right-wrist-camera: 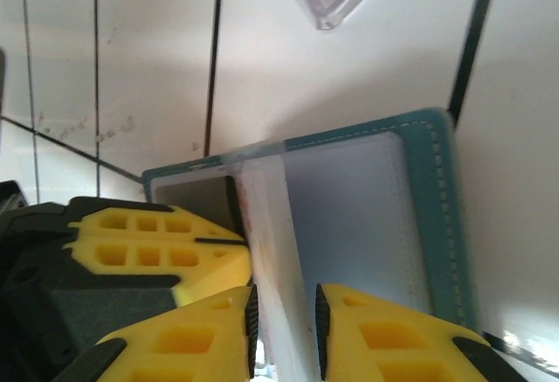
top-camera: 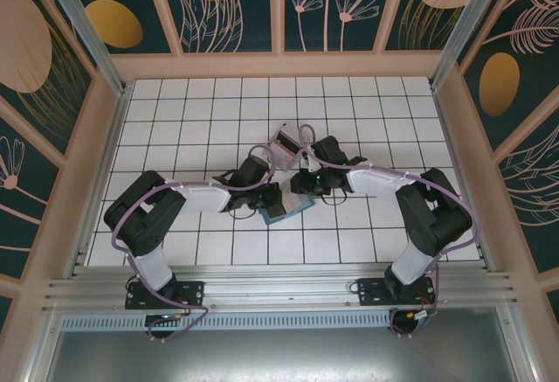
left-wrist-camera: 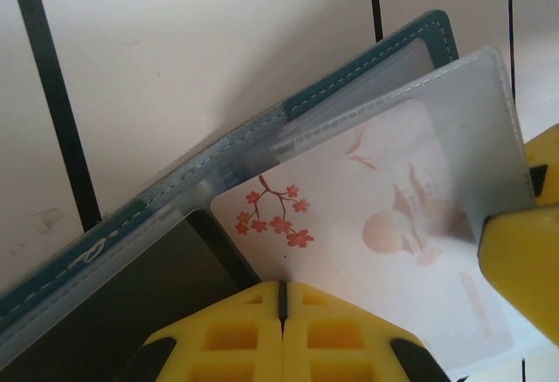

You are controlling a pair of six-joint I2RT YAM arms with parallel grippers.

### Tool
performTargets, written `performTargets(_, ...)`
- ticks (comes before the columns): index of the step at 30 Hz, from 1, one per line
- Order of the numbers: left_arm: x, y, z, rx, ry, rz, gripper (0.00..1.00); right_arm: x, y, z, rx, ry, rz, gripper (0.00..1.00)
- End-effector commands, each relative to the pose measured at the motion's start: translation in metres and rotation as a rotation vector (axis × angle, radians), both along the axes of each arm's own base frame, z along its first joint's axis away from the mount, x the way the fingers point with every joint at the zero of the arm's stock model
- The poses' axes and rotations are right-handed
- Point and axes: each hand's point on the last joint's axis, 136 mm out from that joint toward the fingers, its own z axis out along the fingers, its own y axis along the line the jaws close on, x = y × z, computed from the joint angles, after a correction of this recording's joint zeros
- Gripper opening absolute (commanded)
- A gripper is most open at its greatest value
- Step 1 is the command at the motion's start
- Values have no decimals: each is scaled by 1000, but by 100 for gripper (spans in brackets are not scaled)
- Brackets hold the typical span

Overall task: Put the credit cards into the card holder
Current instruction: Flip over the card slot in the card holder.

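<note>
- Top view: the left gripper and right gripper meet over the card holder at frame centre.
- Left wrist view: the left fingers are pressed together at bottom centre. The credit card lies just ahead, toward upper right, partly under the clear sleeve.
- Right wrist view: at bottom centre, the right fingers straddle that sleeve's edge.

The card holder looked like stitched teal leather with frosted plastic sleeves. The credit card was smooth pale plastic; the tiled surface shone faintly
</note>
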Motion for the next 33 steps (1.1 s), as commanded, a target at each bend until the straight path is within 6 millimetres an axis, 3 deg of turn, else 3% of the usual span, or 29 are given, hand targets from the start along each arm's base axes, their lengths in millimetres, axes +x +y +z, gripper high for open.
performTargets(1, -12, 14, -22, 70, 58, 12, 0, -8, 15, 18, 104, 3, 47, 28)
performTargets(8, -13, 16, -22, 69, 55, 19, 0, -19, 27, 19, 200, 54, 94, 30)
performTargets(17, -7, 18, -4, 49, 15, 52, 0, -23, 27, 5, 190, 82, 92, 31)
performTargets(23, 2, 15, 34, -7, -61, 77, 0, -24, 25, 0, 183, 89, 86, 31)
performTargets(27, 7, 15, 46, -15, -94, 89, 0, -24, 27, 3, 194, 84, 88, 31)
performTargets(33, 13, 37, 62, 17, -138, 205, 0, -24, 36, 12, 193, 65, 110, 31)
